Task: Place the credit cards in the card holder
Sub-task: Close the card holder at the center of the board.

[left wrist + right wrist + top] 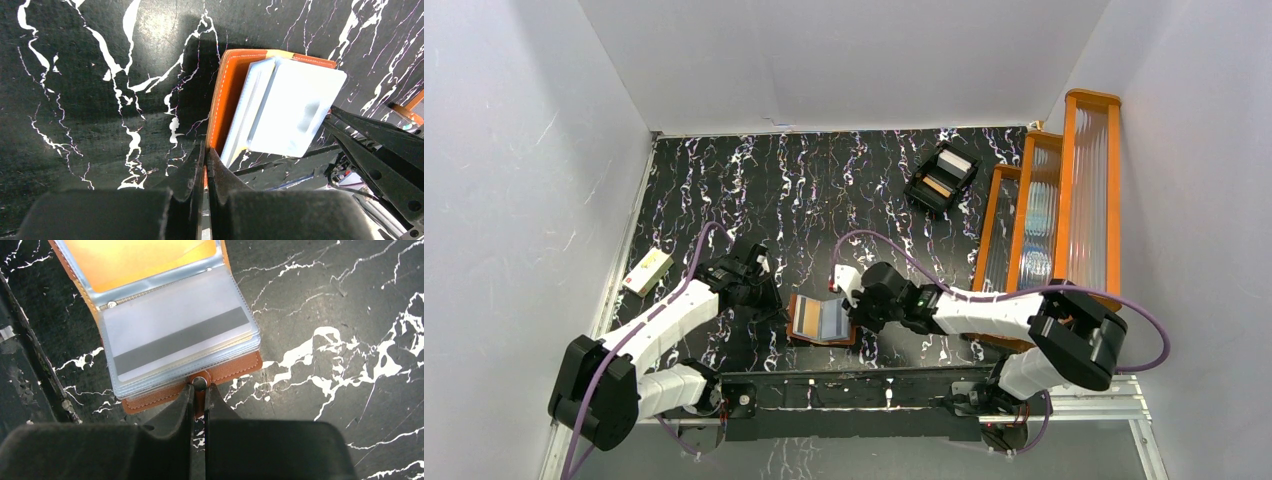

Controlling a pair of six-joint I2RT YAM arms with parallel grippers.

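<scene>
From above, we see the card holder (pixel 822 320) lying open on the table (pixel 824 190), at the near edge between the two arms. The left hand (pixel 771 297) meets its 9 o'clock edge and the right hand (pixel 854 308) its 3 o'clock edge. An orange card (pixel 807 318) shows in its left half, and the right half looks bluish-grey. Well apart, at 1 o'clock from it, a black tray (pixel 922 197) holds what look like a pale card (pixel 956 161) and a tan card (pixel 937 185), each in its own compartment. A cream box (pixel 648 271) lies out at 9 o'clock by the table's left edge. Orange racks (pixel 1084 190) stand along the right edge.

In the left wrist view, we find the left hand pinched together on the brown cover's edge, with a sliver of leather between the fingers at 6 o'clock. The stack of clear pockets (pixel 295 110) lies across the cover toward 3 o'clock, and a little yellow peeks out at its ends.

In the right wrist view, the right hand is clamped on the snap tab (pixel 200 384) at the cover's near edge. The top pocket just beyond holds a grey card (pixel 175 340) with a dark stripe. At 12 o'clock, the far half's pocket holds the orange card.
</scene>
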